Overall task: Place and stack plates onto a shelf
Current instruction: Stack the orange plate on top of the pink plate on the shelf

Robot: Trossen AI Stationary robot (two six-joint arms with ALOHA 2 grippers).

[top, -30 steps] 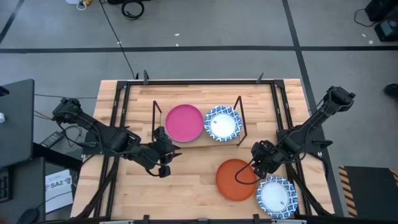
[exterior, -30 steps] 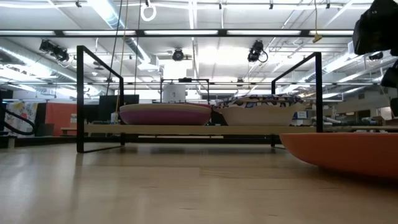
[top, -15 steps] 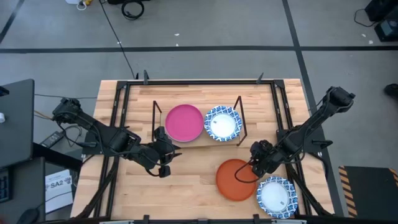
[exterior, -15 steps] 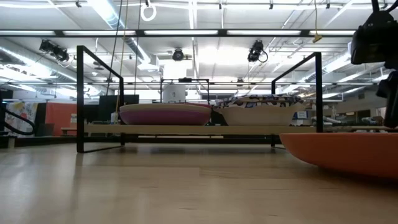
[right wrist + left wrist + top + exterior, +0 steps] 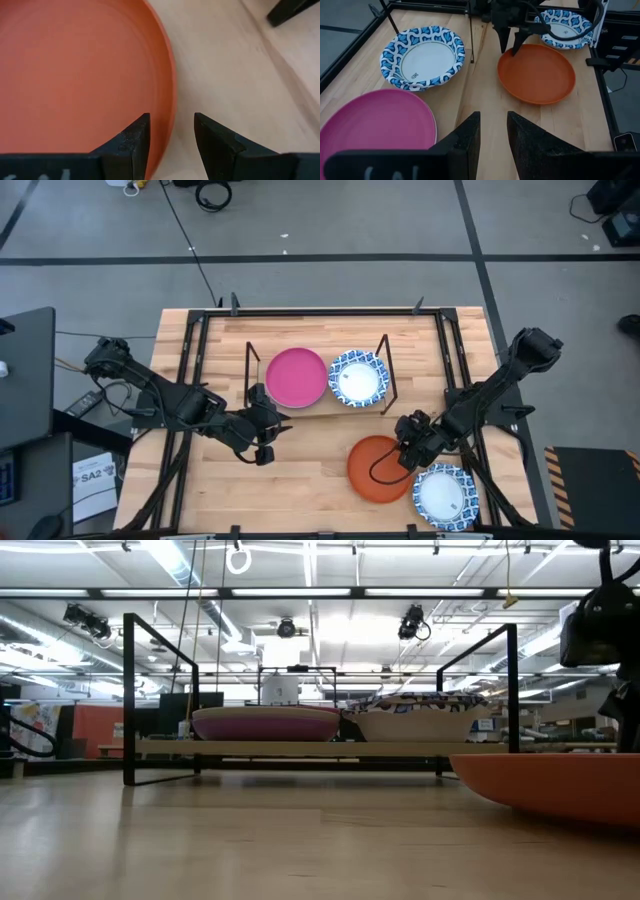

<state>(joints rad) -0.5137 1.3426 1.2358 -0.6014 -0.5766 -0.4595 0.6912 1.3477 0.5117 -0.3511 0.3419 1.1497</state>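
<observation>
The orange plate (image 5: 378, 472) lies flat on the table near its right front, and also shows in the low view (image 5: 560, 785). My right gripper (image 5: 170, 145) is open. It hangs over the plate's far right rim (image 5: 169, 95), one finger inside the rim and one outside; I cannot tell whether they touch it. A blue-and-white plate (image 5: 445, 496) lies beside it. On the shelf (image 5: 386, 370), a magenta plate (image 5: 296, 377) and another blue-and-white plate (image 5: 357, 378) rest side by side. My left gripper (image 5: 262, 450) waits, open, in front of the shelf.
The table's black frame rails (image 5: 455, 360) run along its left, right and far edges. The shelf's upright rods (image 5: 513, 700) stand at its left and right ends, on either side of the plates on it. Bare wood (image 5: 305, 480) lies between the two grippers.
My right gripper has moved a little toward the table's near left and come down over the orange plate's far right rim. The plates have stayed where they were.
</observation>
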